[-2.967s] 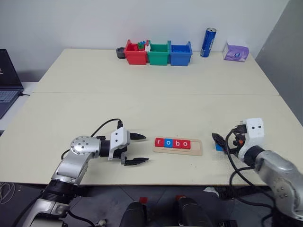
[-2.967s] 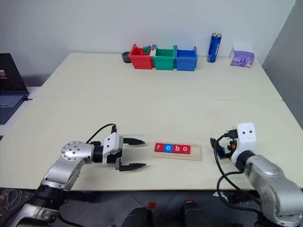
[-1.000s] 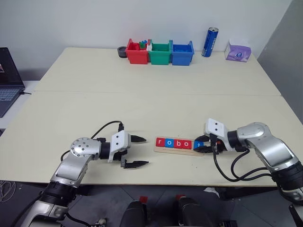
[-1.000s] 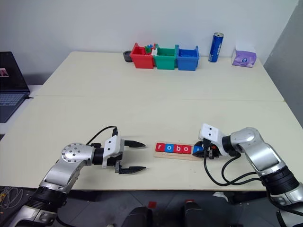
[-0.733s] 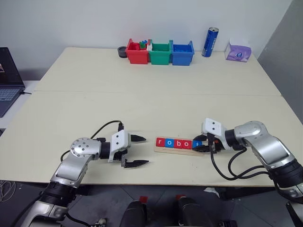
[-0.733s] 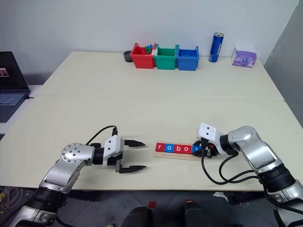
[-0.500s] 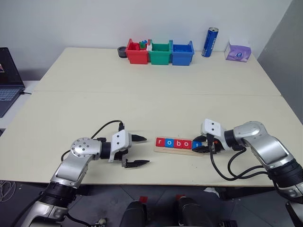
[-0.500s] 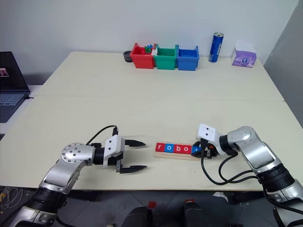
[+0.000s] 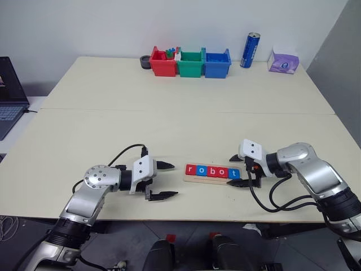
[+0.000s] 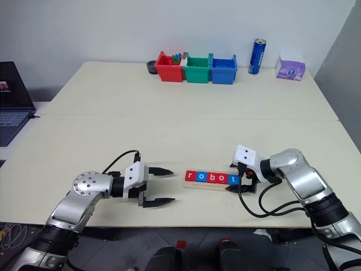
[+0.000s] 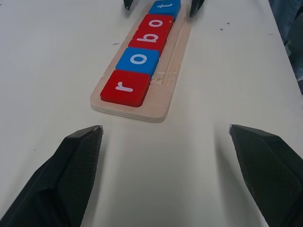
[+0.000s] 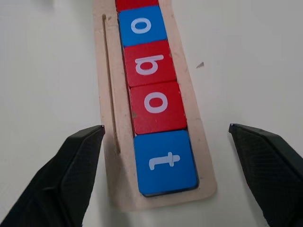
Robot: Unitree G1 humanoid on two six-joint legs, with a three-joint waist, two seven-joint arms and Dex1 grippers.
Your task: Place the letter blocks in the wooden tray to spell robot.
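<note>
The wooden tray (image 9: 208, 180) lies near the table's front edge. In it five letter blocks sit in a row: red r (image 9: 190, 169), blue o (image 9: 201, 170), red b (image 9: 212, 171), red o (image 9: 223, 171) and blue t (image 9: 234, 173). My right gripper (image 9: 233, 171) is open at the tray's right end, one finger on each side of the t block (image 12: 165, 162), touching nothing. My left gripper (image 9: 174, 179) is open and empty, a short way left of the r block (image 11: 125, 88).
Red (image 9: 162, 63), green (image 9: 189, 63) and blue (image 9: 216, 63) bins stand at the table's far edge, with a blue can (image 9: 249, 49) and a purple tissue pack (image 9: 281, 62) to their right. A laptop (image 9: 8, 96) sits off the left side.
My right gripper has opened and let go of the blue t block, which now lies flat at the right end of the row. The left arm has not moved.
</note>
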